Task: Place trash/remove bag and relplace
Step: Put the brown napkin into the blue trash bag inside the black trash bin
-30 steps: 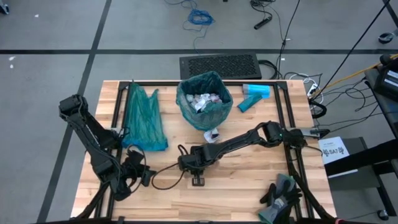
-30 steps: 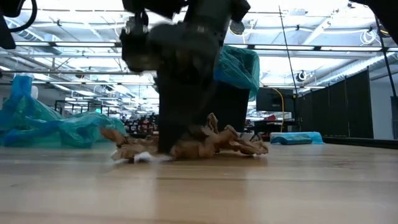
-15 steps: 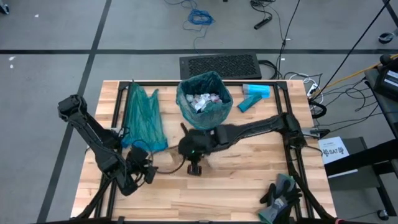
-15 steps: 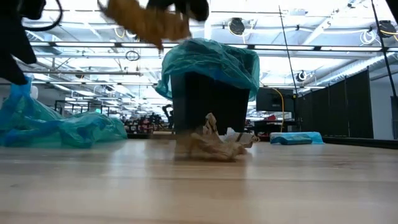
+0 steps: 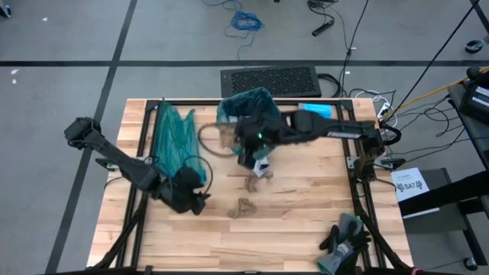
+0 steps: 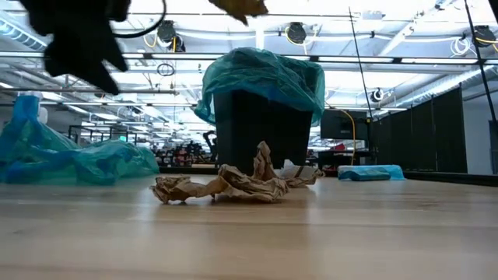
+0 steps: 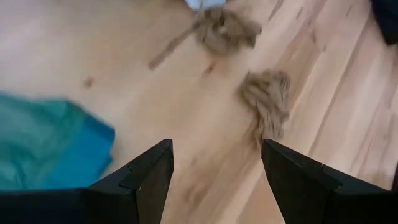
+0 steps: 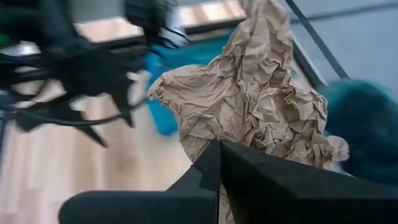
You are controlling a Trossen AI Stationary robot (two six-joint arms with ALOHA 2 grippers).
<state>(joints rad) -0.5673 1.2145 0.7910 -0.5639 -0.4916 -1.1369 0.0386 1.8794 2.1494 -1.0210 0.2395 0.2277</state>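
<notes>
Overhead, the right gripper [image 5: 229,137] clamps a crumpled brown paper scrap [image 8: 249,106] at the bin [image 5: 252,114] rim. Near the bin, 2 more brown scraps [image 5: 244,206] lie on open wooden table [image 5: 306,229]. The left gripper [image 7: 214,168], fingers spread and empty, hovers beside the spare green bag [image 5: 176,141].

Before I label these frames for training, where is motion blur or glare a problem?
High view: the right gripper and its brown paper smear by the bin. Left wrist view: the scraps are soft. Right wrist view: the background streaks, the paper is sharp. Low view: ceiling lights glare, leaving the bin dark.
</notes>
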